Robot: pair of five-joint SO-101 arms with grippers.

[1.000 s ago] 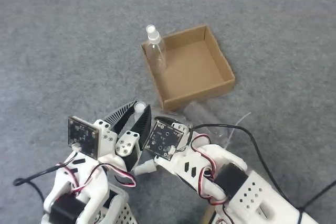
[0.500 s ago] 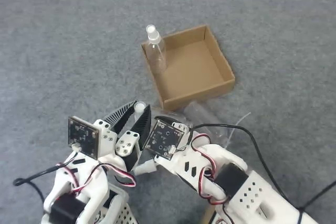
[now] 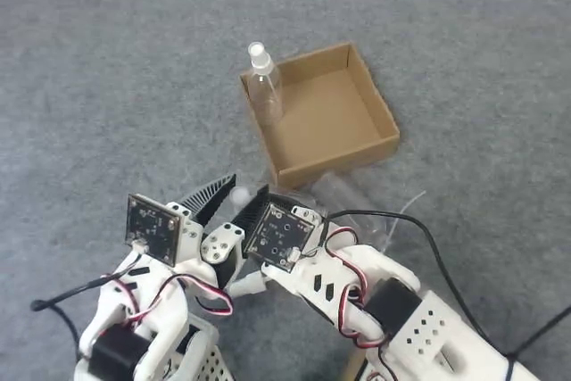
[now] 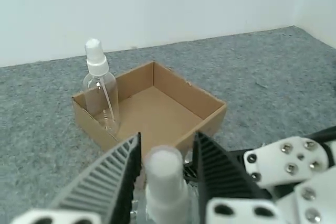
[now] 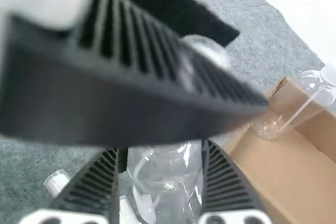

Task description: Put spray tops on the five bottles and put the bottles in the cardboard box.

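Black ribbed fingers [image 4: 118,174] of the left gripper [image 4: 167,139]: spread, one on each side of the spray top [image 4: 164,174], with a narrow gap showing on both sides. Released, not pinching.

Spray top: white, upright, between those fingers. Seen from above, the spray top [image 3: 239,194] stands near the box's closest corner. Whether it is seated on a bottle neck cannot be told.

Right gripper [image 5: 161,153]: fingers pressed against both sides of a clear bottle [image 5: 165,182], grasping it. The bottle is upright and rises behind a finger of the left gripper that crosses in front.

Loose top [image 5: 54,182]: white, lying on the carpet beside the right gripper.

Box [image 3: 335,160]: brown cardboard, open-topped, square, just beyond both grippers.

Capped bottle [image 3: 265,88]: clear, with a white spray head fitted, upright inside the box at its far left corner as seen from above. The left wrist view shows the dip tube inside the capped bottle [image 4: 101,93].

Clear items [image 3: 343,192]: on the carpet by the box's near wall, beside the right arm. Outlines too faint to identify.

Carpet [image 3: 107,86]: grey, covering the table.
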